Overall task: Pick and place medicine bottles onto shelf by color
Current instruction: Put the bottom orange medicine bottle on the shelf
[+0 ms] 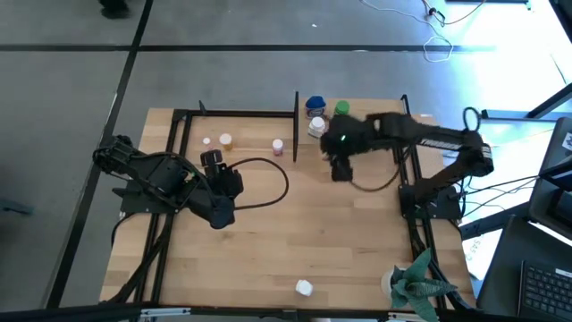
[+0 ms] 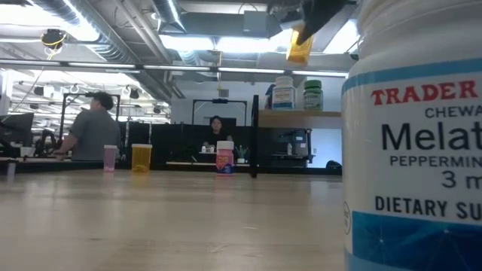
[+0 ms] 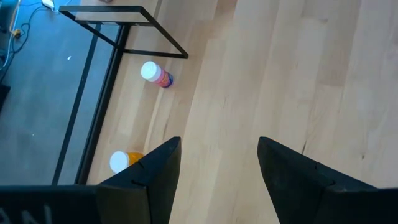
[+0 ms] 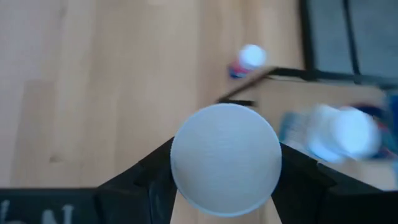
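A white-capped bottle (image 4: 225, 158) sits clamped in the right gripper (image 4: 224, 180) beside the shelf's (image 4: 323, 99) edge; left gripper (image 3: 217, 168) gapes empty.

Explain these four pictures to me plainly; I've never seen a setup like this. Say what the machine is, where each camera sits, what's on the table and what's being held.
This is a robot with two dark arms at a wooden table. One picture looks straight down from above, one looks level across the tabletop, and one comes from a camera on each arm's wrist.

From above, the left gripper waits over bare table, open and empty. The right gripper is closed around a bottle with a white cap; the level view shows that bottle is orange, held high near the shelf.

A blue bottle and a green bottle already stand on the shelf. Several small bottles stand on the table, including an orange one and a pink one. The big label at the level view's right is a white bottle close to that camera.
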{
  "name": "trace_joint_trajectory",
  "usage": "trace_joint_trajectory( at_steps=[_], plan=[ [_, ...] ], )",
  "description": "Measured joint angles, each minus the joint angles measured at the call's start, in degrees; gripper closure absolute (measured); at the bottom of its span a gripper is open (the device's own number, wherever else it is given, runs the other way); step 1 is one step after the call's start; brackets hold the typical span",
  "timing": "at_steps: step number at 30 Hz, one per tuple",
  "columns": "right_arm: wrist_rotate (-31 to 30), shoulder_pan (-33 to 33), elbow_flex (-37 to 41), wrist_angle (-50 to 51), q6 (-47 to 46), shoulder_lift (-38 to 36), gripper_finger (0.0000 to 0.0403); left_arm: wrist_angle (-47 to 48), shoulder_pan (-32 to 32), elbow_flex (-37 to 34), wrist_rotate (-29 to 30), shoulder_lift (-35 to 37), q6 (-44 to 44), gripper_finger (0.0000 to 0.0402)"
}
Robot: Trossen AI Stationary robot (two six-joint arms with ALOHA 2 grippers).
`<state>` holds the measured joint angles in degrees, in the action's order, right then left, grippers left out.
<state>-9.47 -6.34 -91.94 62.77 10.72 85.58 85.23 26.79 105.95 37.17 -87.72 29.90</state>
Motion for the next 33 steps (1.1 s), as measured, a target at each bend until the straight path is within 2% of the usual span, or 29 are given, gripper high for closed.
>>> trace_joint_trajectory(
  at_steps=[7, 11, 15, 19, 29, 33],
  plan=[
    [0.41, -9.81, 0.0, 3.12, -0.05, -1.59, 0.0191, -0.02, 0.0, 0.0, 0.0, 0.0, 0.01, 0.0195],
    [4.92, -14.95, 0.0, 3.17, 1.56, -1.34, 0.019, 0.0, -0.02, 0.0, 0.0, 0.0, 0.03, 0.0195],
    [6.14, -18.56, 0.02, 3.87, 1.55, -1.36, 0.019, -0.02, 0.0, 0.0, 0.0, 0.0, 0.05, 0.0195],
    [8.36, -20.28, 0.95, 4.4, 1.54, -1.37, 0.019, -0.35, -0.22, 0.0, 0.83, 0.0, 0.84, 0.0195],
    [8.69, -22.1, 4.7, 4.22, 1.6, -1.31, 0.0189, -0.98, -2.08, 0.0, 10.97, 0.0, 3.0, 0.0195],
    [8.7, -22.32, 6.71, 3.23, 1.66, -1.31, 0.0189, -0.98, -2.54, 0.0, 11.48, 0.0, 3.01, 0.0195]
  ],
)
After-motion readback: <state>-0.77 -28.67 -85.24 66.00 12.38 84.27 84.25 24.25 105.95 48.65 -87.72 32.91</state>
